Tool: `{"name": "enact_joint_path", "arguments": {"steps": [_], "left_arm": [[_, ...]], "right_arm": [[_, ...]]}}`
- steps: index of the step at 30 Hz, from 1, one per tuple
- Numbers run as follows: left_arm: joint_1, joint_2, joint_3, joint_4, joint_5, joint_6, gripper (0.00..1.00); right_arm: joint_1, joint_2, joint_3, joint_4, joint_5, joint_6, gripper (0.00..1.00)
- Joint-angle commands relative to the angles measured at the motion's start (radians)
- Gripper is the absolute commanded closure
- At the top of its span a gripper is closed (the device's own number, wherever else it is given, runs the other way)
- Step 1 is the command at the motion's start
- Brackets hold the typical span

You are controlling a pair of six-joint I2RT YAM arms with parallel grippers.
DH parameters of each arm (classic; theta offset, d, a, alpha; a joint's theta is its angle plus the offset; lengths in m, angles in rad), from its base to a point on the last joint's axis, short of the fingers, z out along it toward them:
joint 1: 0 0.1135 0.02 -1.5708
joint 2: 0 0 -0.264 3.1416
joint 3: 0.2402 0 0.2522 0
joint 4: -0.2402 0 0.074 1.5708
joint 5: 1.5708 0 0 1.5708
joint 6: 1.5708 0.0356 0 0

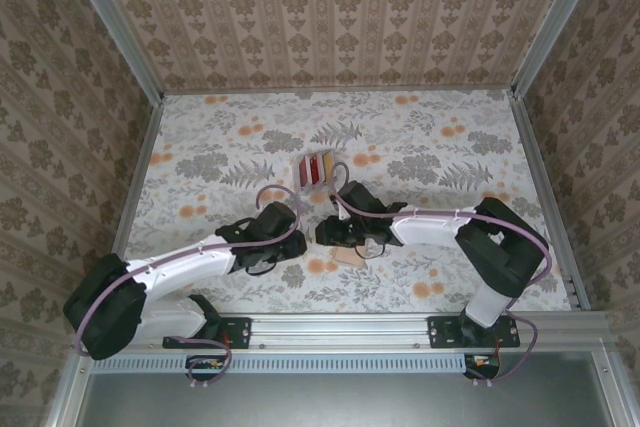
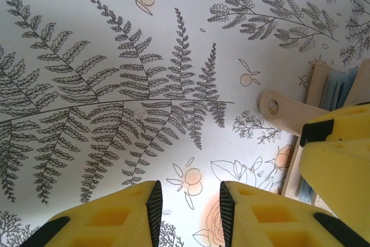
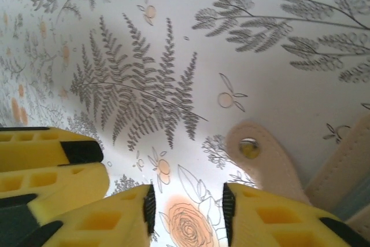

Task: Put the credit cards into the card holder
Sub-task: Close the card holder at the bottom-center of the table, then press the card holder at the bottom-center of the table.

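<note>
Yellow fingers (image 2: 115, 221) of the left hand (image 2: 188, 195) sit at the bottom of its wrist view. They are spread apart, with bare fern-printed worktop (image 2: 115, 85) in the gap, and they pinch nothing. At the right edge of that view another yellow finger (image 2: 338, 160) juts in front of the card holder (image 2: 321, 82) and covers much of it. The tan strap (image 2: 295, 117) with its metal snap (image 2: 273, 106) pokes out to the left, and a strip of grey-blue pocket shows above; whether a card sits inside cannot be made out.

On the right wrist view a yellow finger crowds the left edge. The right hand (image 3: 188, 195) at the bottom is likewise parted over a printed rose, gripping nothing and touching nothing that can be seen. The strap lies just right of the gap, and the rest of the card holder is cut off by the lower right corner.

From above, both dark wrists meet near the middle of the worktop and hide most of the card holder, leaving a tan corner just below centre. Red credit cards (image 1: 320, 166) stand upright in a small pale rack (image 1: 304, 172) above the hands, near but apart from them.
</note>
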Motion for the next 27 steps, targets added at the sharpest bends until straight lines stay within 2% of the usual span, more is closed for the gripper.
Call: {"name": "enact_joint_path", "arguments": {"steps": [1,9,16,22,27], "left_arm": [[0.01,-0.016,0.016,-0.037,-0.021,-0.003,0.65],[0.008,0.01,0.09,-0.051,0.001,0.054,0.65],[-0.004,0.036,0.25,-0.128,-0.008,0.158,0.65],[-0.075,0.167,0.419,-0.157,-0.02,0.254,0.66],[-0.152,0.323,0.578,-0.168,0.009,0.299,0.66]], "right_arm": [[0.006,-0.072,0.05,-0.095,0.01,-0.034,0.56],[-0.008,-0.278,0.051,-0.288,0.166,-0.1,0.51],[-0.12,-0.484,-0.125,-0.324,0.227,-0.074,0.5],[-0.214,-0.56,-0.276,-0.321,0.226,-0.049,0.49],[-0.229,-0.569,-0.339,-0.307,0.229,-0.037,0.49]]}}
